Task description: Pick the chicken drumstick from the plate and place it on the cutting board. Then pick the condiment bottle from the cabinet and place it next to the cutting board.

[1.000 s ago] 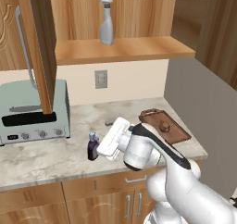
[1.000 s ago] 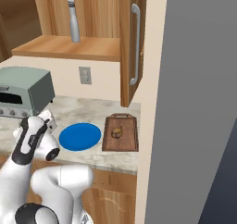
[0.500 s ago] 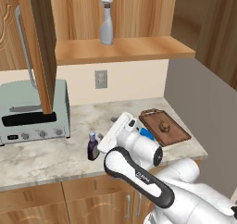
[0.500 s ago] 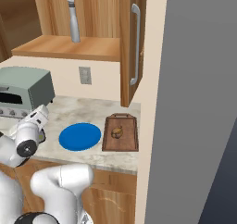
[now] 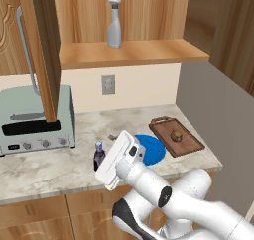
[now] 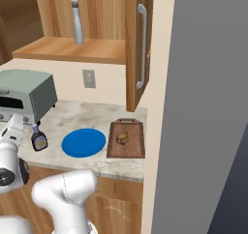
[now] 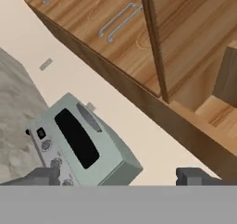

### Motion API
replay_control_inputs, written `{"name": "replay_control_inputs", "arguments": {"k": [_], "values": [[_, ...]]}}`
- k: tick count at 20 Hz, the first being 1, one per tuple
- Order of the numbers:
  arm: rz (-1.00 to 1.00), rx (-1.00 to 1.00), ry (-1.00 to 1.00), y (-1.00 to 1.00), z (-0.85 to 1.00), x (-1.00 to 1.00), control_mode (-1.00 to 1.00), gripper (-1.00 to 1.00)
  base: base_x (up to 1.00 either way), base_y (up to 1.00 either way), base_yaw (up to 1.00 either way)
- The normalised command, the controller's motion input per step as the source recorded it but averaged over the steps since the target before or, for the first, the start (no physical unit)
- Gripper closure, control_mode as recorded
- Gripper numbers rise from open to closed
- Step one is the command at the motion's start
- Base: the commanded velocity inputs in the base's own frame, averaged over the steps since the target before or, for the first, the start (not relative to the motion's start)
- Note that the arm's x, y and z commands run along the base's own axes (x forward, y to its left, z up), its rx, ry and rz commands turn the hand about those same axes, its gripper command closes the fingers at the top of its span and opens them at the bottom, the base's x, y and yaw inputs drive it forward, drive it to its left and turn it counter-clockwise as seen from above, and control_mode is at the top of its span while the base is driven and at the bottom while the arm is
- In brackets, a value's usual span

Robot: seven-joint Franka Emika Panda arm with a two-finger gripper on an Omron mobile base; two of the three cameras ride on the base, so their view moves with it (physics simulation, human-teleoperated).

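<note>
Drumstick (image 6: pixel 122 138) sits on cutting board (image 6: pixel 127 151), bottle (image 6: pixel 38 139) on worktop near front edge; claw (image 7: pixel 120 176) wide, empty; we judge retreat next.

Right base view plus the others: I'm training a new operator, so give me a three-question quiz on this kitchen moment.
1. True or false: the chicken drumstick lies on the cutting board.
2. Where does the condiment bottle stand? A) on the cabinet shelf B) on the counter left of the plate C) on the board
3. Fill in: the jaws of the gripper are ____.

Key: 1 true; 2 B; 3 open.
</note>
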Motion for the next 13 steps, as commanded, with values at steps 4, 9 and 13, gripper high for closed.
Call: {"name": "replay_control_inputs", "arguments": {"k": [4,9,13], "values": [[-0.07,-0.38,-0.02,-0.68,0.39,-0.63,-1.00,-1.00,0.00,0.00,0.00],[-0.09,-0.39,0.00,-0.64,0.36,-0.64,-1.00,-1.00,0.00,0.00,0.00],[-0.12,-0.39,0.00,-0.57,0.40,-0.62,-1.00,-1.00,0.00,0.00,0.00]]}}
